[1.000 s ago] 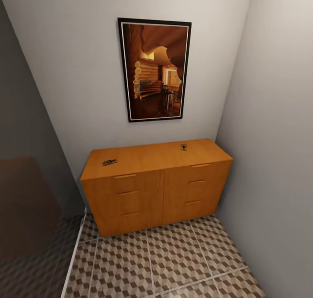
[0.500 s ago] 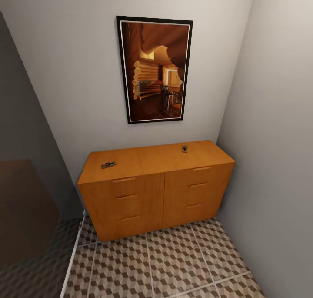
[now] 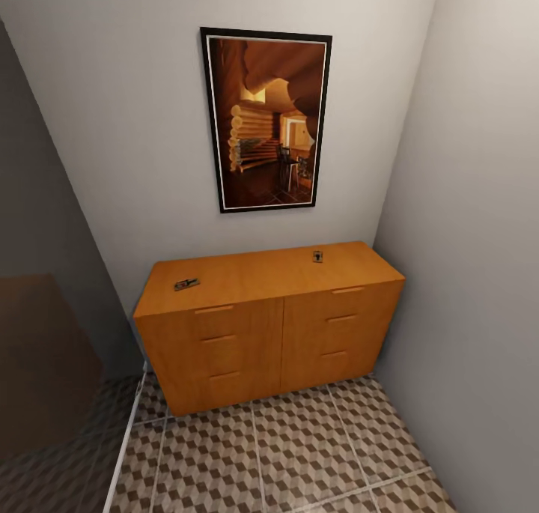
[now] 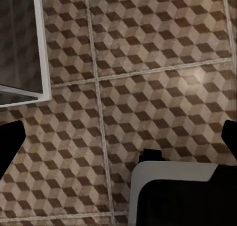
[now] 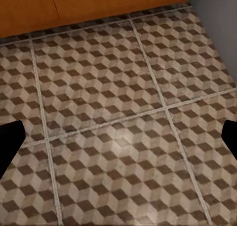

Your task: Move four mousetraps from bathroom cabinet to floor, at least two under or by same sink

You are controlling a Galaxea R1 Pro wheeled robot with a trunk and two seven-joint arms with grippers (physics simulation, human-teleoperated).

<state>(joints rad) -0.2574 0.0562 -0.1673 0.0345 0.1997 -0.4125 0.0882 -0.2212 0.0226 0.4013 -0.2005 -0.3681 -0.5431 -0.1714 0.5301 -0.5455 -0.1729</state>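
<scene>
Approach to the cabinet (image 3: 269, 326), both my jaws spread wide and empty over the floor (image 5: 118, 117).
Two mousetraps (image 3: 186, 284) lie well apart on its top; next I must roll closer and reach.

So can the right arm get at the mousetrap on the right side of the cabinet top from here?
Probably not yet. That mousetrap sits near the cabinet's back edge, while the right tool hangs open over floor tiles before it.
</scene>
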